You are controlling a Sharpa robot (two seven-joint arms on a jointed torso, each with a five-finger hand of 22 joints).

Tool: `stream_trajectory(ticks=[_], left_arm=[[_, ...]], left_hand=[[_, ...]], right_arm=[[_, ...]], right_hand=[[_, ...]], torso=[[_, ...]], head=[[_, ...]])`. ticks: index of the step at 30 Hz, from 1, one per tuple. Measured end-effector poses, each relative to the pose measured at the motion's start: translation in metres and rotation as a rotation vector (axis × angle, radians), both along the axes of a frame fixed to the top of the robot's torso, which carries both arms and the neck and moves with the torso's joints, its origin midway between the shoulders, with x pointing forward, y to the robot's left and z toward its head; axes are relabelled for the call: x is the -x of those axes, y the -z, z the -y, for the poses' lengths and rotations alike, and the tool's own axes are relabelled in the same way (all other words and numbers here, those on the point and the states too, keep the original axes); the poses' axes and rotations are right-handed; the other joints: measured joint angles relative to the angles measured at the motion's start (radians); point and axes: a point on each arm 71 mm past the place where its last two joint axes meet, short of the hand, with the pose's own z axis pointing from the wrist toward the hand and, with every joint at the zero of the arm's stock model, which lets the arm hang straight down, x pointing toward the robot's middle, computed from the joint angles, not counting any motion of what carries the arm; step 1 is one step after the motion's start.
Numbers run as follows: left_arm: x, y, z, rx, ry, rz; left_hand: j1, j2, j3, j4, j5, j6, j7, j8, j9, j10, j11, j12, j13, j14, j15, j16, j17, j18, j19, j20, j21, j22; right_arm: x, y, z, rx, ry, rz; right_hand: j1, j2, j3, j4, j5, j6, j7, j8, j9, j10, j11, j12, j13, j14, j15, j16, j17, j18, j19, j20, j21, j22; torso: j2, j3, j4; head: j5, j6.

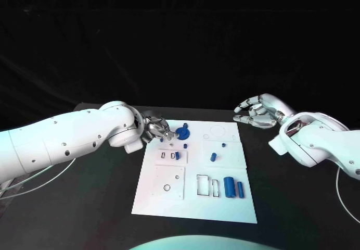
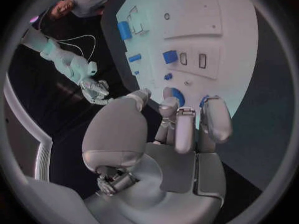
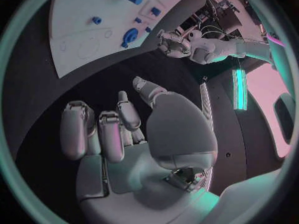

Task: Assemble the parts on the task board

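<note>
Left hand (image 1: 156, 128) at task board's (image 1: 165, 200) far-left edge, right hand (image 1: 255, 111) apart.

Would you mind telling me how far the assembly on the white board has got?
Early, it seems. Nothing clearly looks assembled: two blue cylinders lie loose near the white task board's front. The left robot hand is at the round blue disc part; whether it grips is unclear. The right robot hand hangs empty beside the board.

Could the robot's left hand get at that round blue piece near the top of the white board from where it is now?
Probably yes. The left hand hovers at the task board's far left edge, right beside the round blue part, holding nothing, and nothing stands between them.
</note>
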Motion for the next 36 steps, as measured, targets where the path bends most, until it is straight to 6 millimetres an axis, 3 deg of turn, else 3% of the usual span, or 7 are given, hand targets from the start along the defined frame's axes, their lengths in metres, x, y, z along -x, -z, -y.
stream_trajectory(ticks=[8, 11, 14, 20, 29, 31, 36], left_arm=[[-0.004, -0.001, 0.019, -0.094, 0.062, 0.002], [-0.005, -0.002, 0.025, -0.123, 0.084, 0.002], [-0.005, -0.001, 0.029, -0.15, 0.103, -0.003], [-0.005, 0.0, 0.033, -0.185, 0.13, -0.011], [-0.006, 0.003, 0.037, -0.229, 0.163, -0.028], [-0.005, 0.004, 0.037, -0.236, 0.169, -0.032], [-0.004, 0.005, 0.038, -0.253, 0.188, -0.045]], left_hand=[[-0.031, 0.002, 0.0, 0.0, 0.0, -0.001, -0.001, 0.019, 0.022, 0.0, 0.0, 0.01, 0.01, 0.0, 0.0, 0.0, 0.0, 0.0, 0.0, 0.0, 0.005, 0.01], [-0.048, 0.001, -0.008, 0.0, 0.0, -0.004, -0.004, 0.022, 0.03, 0.0, 0.0, 0.01, 0.009, 0.0, 0.0, 0.0, 0.0, 0.0, 0.0, 0.0, 0.005, 0.011], [-0.049, -0.001, -0.009, 0.0, 0.0, -0.004, -0.004, 0.023, 0.032, -0.004, -0.004, 0.01, 0.002, 0.0, 0.0, 0.0, 0.0, 0.0, 0.0, 0.0, 0.005, 0.011], [-0.054, 0.005, -0.009, 0.0, 0.0, -0.008, -0.008, 0.023, 0.034, -0.004, -0.004, 0.01, -0.001, 0.0, 0.0, 0.0, 0.0, 0.0, 0.0, 0.0, 0.005, 0.011], [-0.059, 0.01, -0.009, 0.0, 0.0, -0.008, -0.008, 0.023, 0.037, -0.004, -0.004, 0.01, -0.001, 0.0, 0.0, 0.0, 0.0, 0.0, 0.0, 0.0, 0.008, 0.015], [-0.06, 0.01, -0.009, 0.0, 0.0, -0.008, -0.008, 0.023, 0.038, -0.004, -0.004, 0.01, -0.002, 0.0, 0.0, 0.0, 0.0, 0.0, 0.0, 0.0, 0.008, 0.015], [-0.064, 0.014, -0.011, 0.002, 0.0, -0.011, -0.004, 0.028, 0.042, -0.008, -0.008, 0.006, -0.005, -0.004, -0.003, 0.0, 0.0, 0.0, 0.0, 0.0, 0.008, 0.014]], right_arm=[[-0.005, 0.001, 0.006, -0.006, 0.018, -0.008], [-0.007, 0.001, 0.007, -0.027, 0.026, -0.008], [-0.01, 0.001, 0.008, -0.073, 0.042, -0.013], [-0.016, 0.0, 0.014, -0.181, 0.087, -0.015], [-0.025, -0.001, 0.027, -0.294, 0.151, 0.001], [-0.026, -0.001, 0.028, -0.31, 0.158, 0.002], [-0.028, -0.001, 0.029, -0.346, 0.17, 0.0]], right_hand=[[-0.009, -0.009, -0.006, 0.006, 0.004, 0.0, 0.0, 0.01, 0.003, -0.022, -0.004, -0.026, -0.028, 0.0, 0.0, -0.012, 0.0, 0.0, -0.026, -0.008, -0.038, 0.0], [-0.008, -0.008, 0.009, 0.01, 0.006, -0.016, 0.001, 0.02, 0.005, -0.15, 0.001, -0.162, -0.185, -0.001, -0.001, -0.091, -0.037, 0.048, -0.143, -0.007, -0.202, -0.093], [0.02, -0.005, 0.066, 0.001, 0.006, -0.048, 0.009, 0.027, 0.004, -0.326, 0.011, -0.39, -0.423, -0.139, 0.007, -0.309, -0.324, 0.109, -0.375, 0.003, -0.54, -0.342], [0.034, -0.006, 0.159, -0.024, 0.01, -0.068, 0.025, 0.027, -0.012, -0.355, 0.031, -0.608, -0.65, -0.387, 0.04, -0.648, -0.634, 0.109, -0.5, 0.036, -0.751, -0.478], [0.017, -0.022, 0.192, -0.037, 0.014, -0.064, 0.024, -0.02, -0.066, -0.349, 0.052, -0.857, -0.982, -0.48, 0.095, -1.096, -0.864, 0.109, -0.575, 0.09, -1.024, -0.704], [0.013, -0.018, 0.191, -0.039, 0.014, -0.045, 0.029, -0.035, -0.076, -0.373, 0.085, -0.889, -1.028, -0.486, 0.101, -1.152, -0.895, 0.109, -0.571, 0.101, -1.068, -0.749], [0.011, -0.015, 0.183, -0.047, 0.014, -0.052, 0.027, -0.049, -0.086, -0.37, 0.088, -0.913, -1.071, -0.477, 0.11, -1.197, -0.921, 0.109, -0.561, 0.112, -1.104, -0.793]], torso=[[0.001, -0.001, 0.001], [0.001, -0.0011, 0.0009], [0.001, -0.0011, -0.0003], [0.002, -0.0011, -0.001], [0.002, -0.001, -0.001], [0.002, -0.001, -0.001], [0.003, -0.0011, -0.0006]], head=[[0.002, -0.01], [0.003, -0.013], [0.005, -0.015], [0.007, -0.017], [0.006, -0.023], [0.006, -0.025], [0.007, -0.027]])
